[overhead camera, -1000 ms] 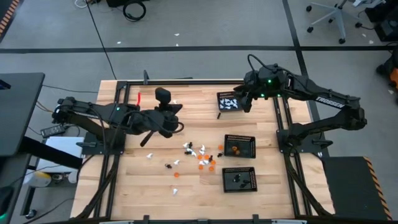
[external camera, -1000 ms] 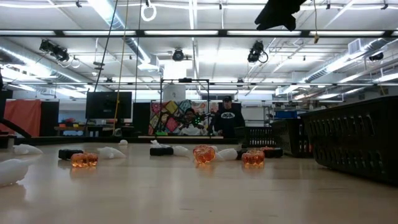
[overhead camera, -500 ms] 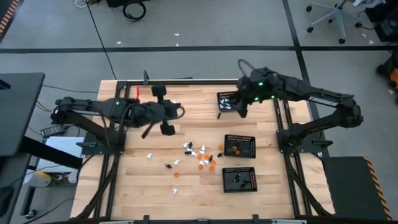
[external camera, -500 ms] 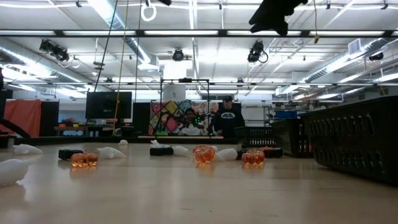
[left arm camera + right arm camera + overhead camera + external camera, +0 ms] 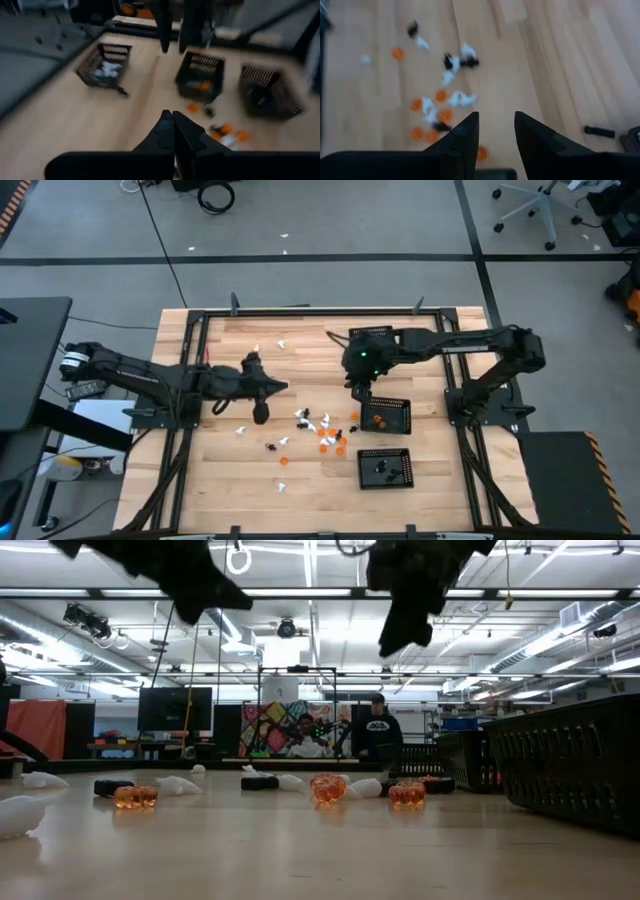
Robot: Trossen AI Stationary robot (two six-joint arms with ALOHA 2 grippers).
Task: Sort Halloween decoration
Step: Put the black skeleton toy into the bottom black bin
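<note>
The Halloween decoration (image 5: 320, 430) is a loose scatter of tiny white, orange and black figures lying on the wooden table's middle; the right wrist view also shows the figures (image 5: 445, 95). My right gripper (image 5: 357, 393) hangs open above the table just past the scatter's far right side, its fingers (image 5: 470, 131) apart with nothing between them. My left gripper (image 5: 283, 386) is shut and empty, in the air left of the scatter, pointing toward the trays (image 5: 170, 116). In the low view both grippers hang high above the figures (image 5: 328, 788).
Three black mesh trays stand right of the scatter: a far one with white figures (image 5: 105, 65), partly under my right arm, a middle one with orange (image 5: 385, 415), a near one with black (image 5: 385, 467). Bare wood lies left and near. People stand far behind the table (image 5: 378, 730).
My right gripper has left the far tray, going down and toward the table's left and near edges, and now hangs by the scatter, still open. My left gripper has sunk, rolled about its own axis and tipped closer to level, staying shut.
</note>
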